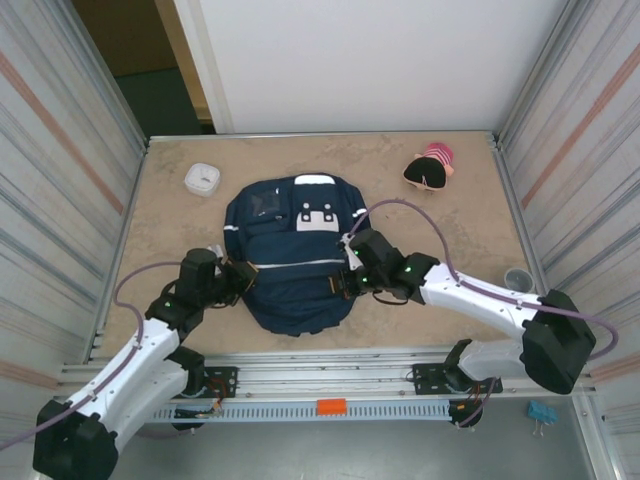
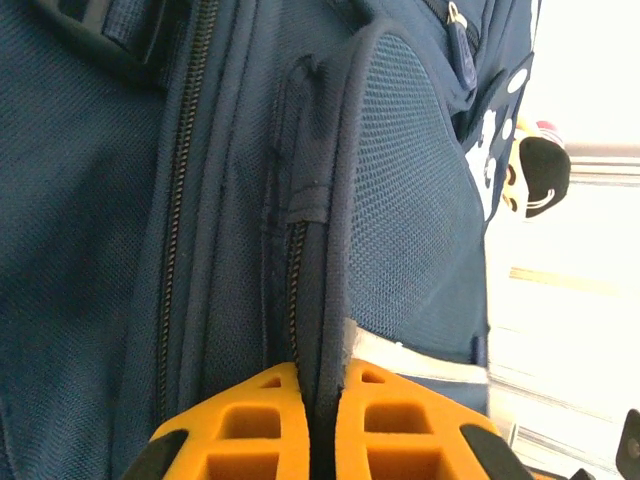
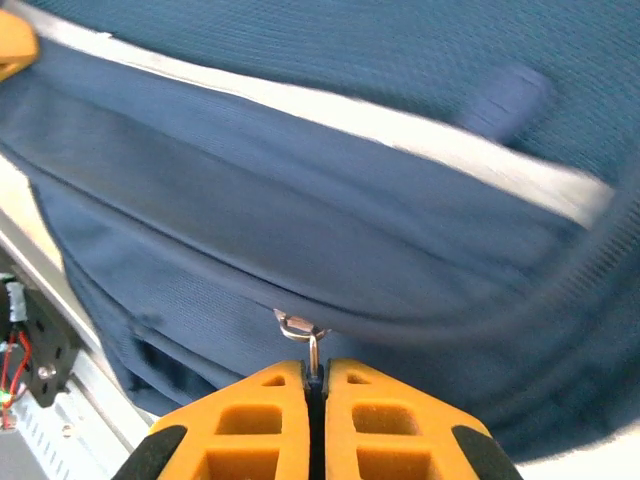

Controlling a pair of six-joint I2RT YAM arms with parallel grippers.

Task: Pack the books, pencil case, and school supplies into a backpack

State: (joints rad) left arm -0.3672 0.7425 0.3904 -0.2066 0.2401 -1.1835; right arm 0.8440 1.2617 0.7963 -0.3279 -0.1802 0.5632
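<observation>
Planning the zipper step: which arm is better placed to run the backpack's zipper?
Right, probably: the right fingers are shut on the metal zipper pull, while the left fingers only pinch a seam on the backpack.

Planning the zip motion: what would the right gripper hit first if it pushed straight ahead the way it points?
The backpack. The right gripper is shut on the metal zipper pull, with navy fabric directly beyond, seemingly very close.

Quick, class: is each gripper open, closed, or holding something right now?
Left gripper: closed, pinching a piped seam of the backpack.
Right gripper: closed on the metal zipper pull of the backpack.
</observation>
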